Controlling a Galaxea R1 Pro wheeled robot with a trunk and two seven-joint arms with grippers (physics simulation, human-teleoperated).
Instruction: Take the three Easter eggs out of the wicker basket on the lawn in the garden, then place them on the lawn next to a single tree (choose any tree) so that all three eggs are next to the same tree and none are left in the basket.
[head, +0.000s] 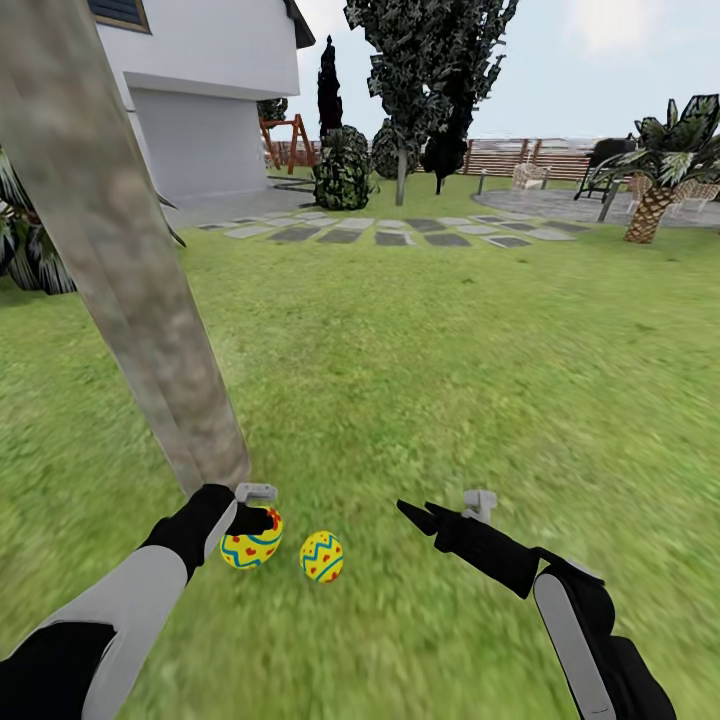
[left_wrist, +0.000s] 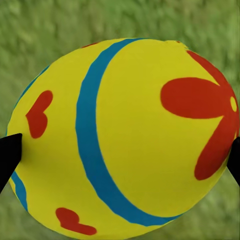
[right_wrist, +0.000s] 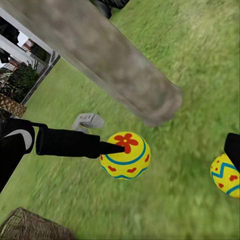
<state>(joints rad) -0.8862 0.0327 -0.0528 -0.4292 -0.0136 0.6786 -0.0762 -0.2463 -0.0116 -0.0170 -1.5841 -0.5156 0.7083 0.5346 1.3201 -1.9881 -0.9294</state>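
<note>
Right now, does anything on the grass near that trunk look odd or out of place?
Nothing stands out. One Easter egg lies intact on the lawn by the tree; the left gripper holds a second egg.

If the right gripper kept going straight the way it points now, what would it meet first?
Probably the left gripper and the egg it holds, left of the right gripper; the free egg on the lawn lies off to the side. Depth is uncertain.

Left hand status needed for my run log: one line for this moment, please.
left hand: shut on egg | beside tree trunk | second egg on lawn | right hand: open
</note>
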